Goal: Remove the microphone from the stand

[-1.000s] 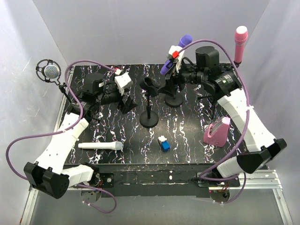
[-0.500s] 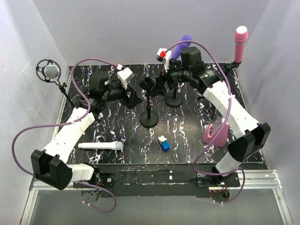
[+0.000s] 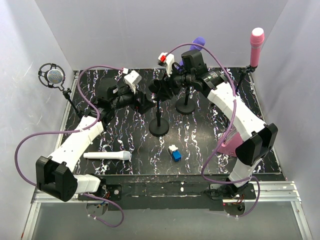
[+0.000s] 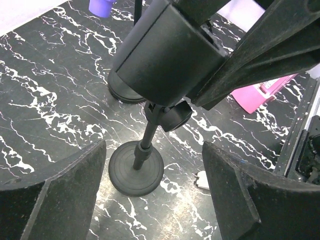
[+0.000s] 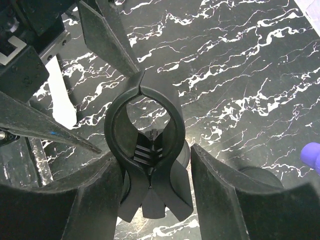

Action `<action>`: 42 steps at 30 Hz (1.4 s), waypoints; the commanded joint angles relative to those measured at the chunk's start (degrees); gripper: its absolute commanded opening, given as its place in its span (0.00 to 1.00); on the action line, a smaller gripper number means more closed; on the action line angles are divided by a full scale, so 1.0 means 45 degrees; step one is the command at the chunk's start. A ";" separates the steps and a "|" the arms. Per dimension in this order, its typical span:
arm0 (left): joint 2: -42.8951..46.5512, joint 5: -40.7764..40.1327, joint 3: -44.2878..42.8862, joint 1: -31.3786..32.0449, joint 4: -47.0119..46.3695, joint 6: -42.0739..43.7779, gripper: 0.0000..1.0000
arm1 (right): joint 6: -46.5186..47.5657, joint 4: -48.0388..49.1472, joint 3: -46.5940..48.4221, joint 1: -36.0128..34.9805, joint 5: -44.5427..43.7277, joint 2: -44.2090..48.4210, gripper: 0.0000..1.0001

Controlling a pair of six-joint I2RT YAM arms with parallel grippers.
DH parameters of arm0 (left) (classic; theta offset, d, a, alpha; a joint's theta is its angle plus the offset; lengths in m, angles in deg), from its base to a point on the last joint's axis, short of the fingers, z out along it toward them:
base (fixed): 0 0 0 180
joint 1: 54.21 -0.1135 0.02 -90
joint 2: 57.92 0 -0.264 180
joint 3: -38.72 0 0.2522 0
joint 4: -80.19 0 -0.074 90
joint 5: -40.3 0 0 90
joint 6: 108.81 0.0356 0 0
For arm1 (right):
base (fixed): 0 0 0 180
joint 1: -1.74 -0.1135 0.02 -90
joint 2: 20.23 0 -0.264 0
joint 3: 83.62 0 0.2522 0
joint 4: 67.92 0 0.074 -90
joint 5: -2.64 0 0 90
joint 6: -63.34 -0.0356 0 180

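Right gripper (image 5: 152, 167) part-open, jaws flanking the stand clip (image 5: 173, 125)

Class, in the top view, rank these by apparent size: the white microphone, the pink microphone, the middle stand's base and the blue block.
Largest: white microphone and pink microphone, alike; the pink one sits raised, nearer the camera, so unranked.
Then: stand base.
Smallest: blue block.
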 commanded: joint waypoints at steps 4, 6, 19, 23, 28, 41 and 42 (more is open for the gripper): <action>-0.0430 -0.0105 0.0683 0.0082 -0.0434 0.1674 0.76 | -0.0879 -0.0110 0.0238 0.0102 0.0082 0.0257 0.54; -0.0663 0.0187 0.1016 0.0101 -0.0728 0.1695 0.74 | -0.1094 -0.0032 -0.0016 0.0102 0.0103 0.0354 0.42; -0.3827 0.2083 0.2658 0.0121 -0.6429 0.0602 0.52 | -0.0138 -0.2590 0.0120 0.0141 0.0513 0.0511 0.09; -0.4550 0.2064 0.2560 0.0121 -0.7173 0.0621 0.44 | -0.0449 -0.2610 0.0217 0.0161 0.0279 0.0453 0.07; -0.4904 0.2318 0.2520 0.0160 -0.7740 0.0155 0.14 | -0.0781 -0.2668 0.0529 0.0161 0.0084 0.0141 0.06; -0.2228 -0.9123 0.4591 0.3381 -0.7957 0.2069 0.00 | -0.4023 -0.2551 0.1526 0.0258 -0.1829 -0.0582 0.01; -0.2131 -0.9456 0.4649 0.3421 -0.7840 0.1698 0.00 | -0.4044 -0.2571 0.1545 0.0278 -0.1869 -0.0602 0.01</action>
